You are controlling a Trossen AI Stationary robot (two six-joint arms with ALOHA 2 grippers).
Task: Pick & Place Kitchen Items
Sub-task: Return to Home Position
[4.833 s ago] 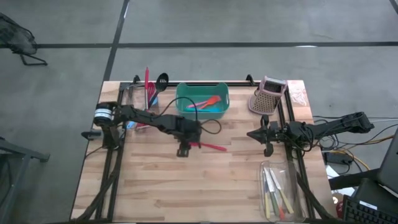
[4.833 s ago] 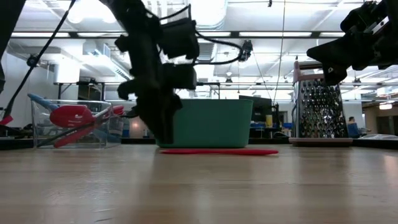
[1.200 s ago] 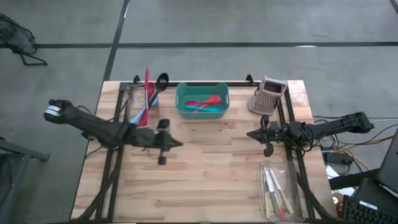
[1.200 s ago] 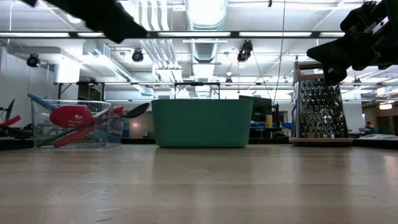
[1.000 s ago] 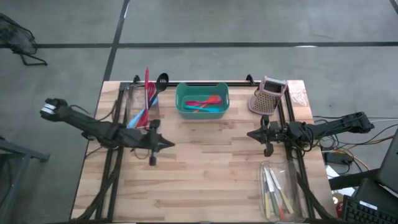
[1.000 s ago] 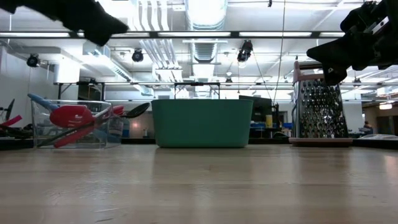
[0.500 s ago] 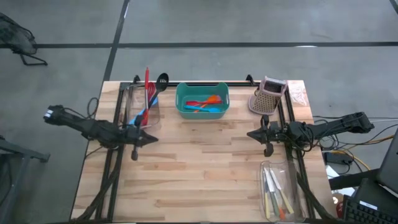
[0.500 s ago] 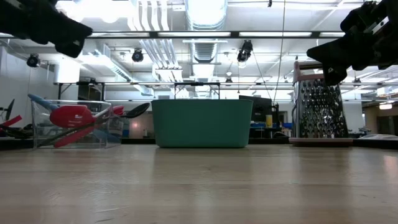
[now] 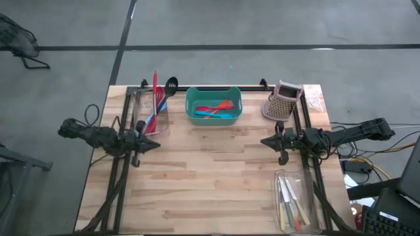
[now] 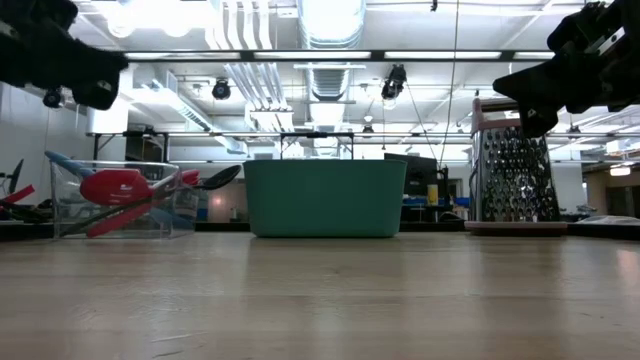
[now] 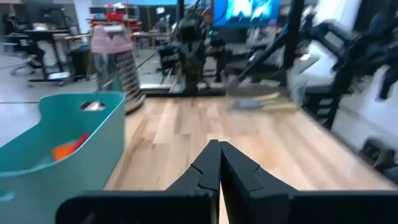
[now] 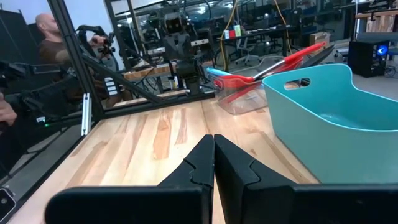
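Red, orange and blue kitchen items [image 9: 214, 109] lie inside the teal tub [image 9: 194, 98] at the table's far middle. More kitchen items, red, black and blue [image 9: 156, 99], stick out of a clear box [image 9: 139, 108] at the far left. My left gripper [image 9: 157, 145] hangs shut above the table near its left edge, just in front of the clear box, with nothing in it [image 11: 219, 144]. My right gripper [image 9: 262, 140] hovers shut and empty at the right [image 12: 213, 138].
A pinkish box grater [image 9: 283, 99] stands at the far right. A clear tray with pale-handled metal pieces [image 9: 293, 200] lies at the near right. Bare wood [image 9: 210, 177] spans the middle and near side. A person [image 12: 46, 37] shows beyond the table's left side.
My left gripper has drawn back toward the table's left edge and is now shut and empty. My right arm has kept still.
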